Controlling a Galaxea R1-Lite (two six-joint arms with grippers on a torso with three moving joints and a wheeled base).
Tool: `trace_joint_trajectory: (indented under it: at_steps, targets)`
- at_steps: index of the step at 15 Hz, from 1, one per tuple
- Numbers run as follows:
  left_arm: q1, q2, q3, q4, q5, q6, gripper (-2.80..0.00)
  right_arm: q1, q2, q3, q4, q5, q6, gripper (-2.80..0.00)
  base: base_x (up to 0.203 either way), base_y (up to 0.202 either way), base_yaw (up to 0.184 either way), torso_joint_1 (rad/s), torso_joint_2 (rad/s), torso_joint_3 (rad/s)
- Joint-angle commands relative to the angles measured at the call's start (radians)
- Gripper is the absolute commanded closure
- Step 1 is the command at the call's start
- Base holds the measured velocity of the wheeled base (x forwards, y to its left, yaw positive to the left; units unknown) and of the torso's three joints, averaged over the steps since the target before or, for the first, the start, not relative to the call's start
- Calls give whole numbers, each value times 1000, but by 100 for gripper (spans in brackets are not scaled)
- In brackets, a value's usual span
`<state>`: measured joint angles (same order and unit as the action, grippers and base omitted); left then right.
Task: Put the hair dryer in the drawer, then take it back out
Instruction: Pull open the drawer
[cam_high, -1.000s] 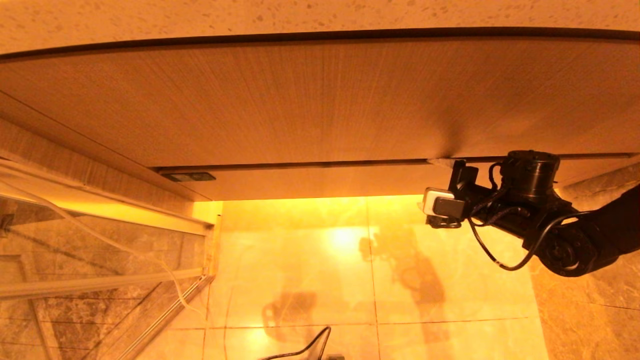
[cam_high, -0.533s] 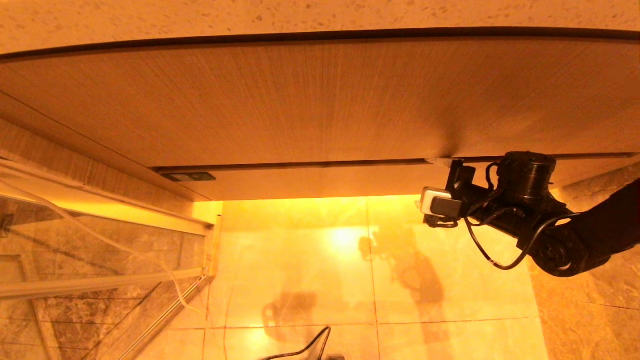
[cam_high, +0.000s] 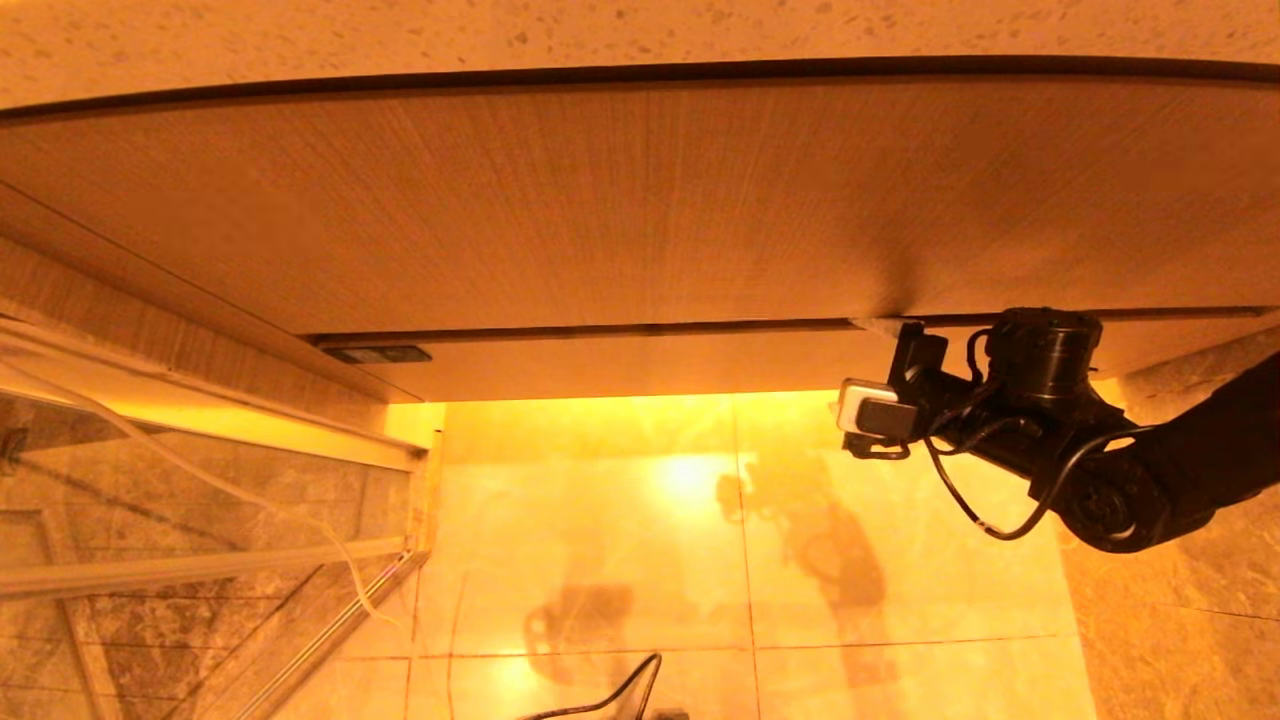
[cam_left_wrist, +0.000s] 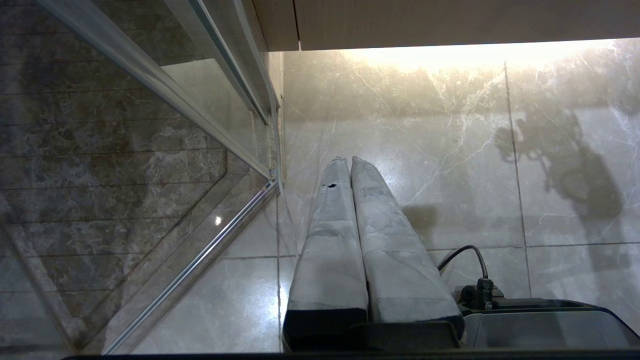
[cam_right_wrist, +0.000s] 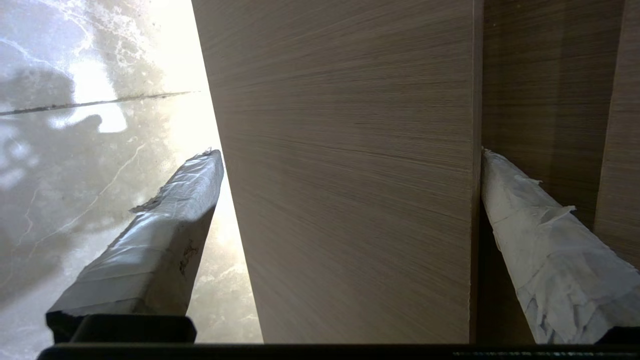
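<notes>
The right gripper (cam_right_wrist: 345, 155) straddles the drawer (cam_right_wrist: 350, 175) front, jaws open, one finger behind its upper edge; opening appears the step in hand, and closing the jaws on the front comes next. The hair dryer is nowhere in view. The left gripper (cam_left_wrist: 350, 162), jaws closed, hangs over the floor (cam_high: 620, 560) beside a glass panel (cam_left_wrist: 125, 150).

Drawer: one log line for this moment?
drawer: closed | hair dryer: not in view | right gripper: open, straddling drawer front | left gripper: shut, idle over floor
</notes>
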<state>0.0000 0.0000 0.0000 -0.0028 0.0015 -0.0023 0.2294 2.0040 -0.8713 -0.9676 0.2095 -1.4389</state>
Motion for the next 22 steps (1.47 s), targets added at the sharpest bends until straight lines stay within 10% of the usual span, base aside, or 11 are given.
trace_joint_trajectory:
  at_steps: [1,22]
  targets:
    - [0,0,0,0,0,-1,0,0,6,4,31,1,-8,-280,0,0,0,0,0,0]
    - [0,0,0,0,0,-1,0,-28,-112,14,345,-28,-41,-280,0,0,0,0,0,0]
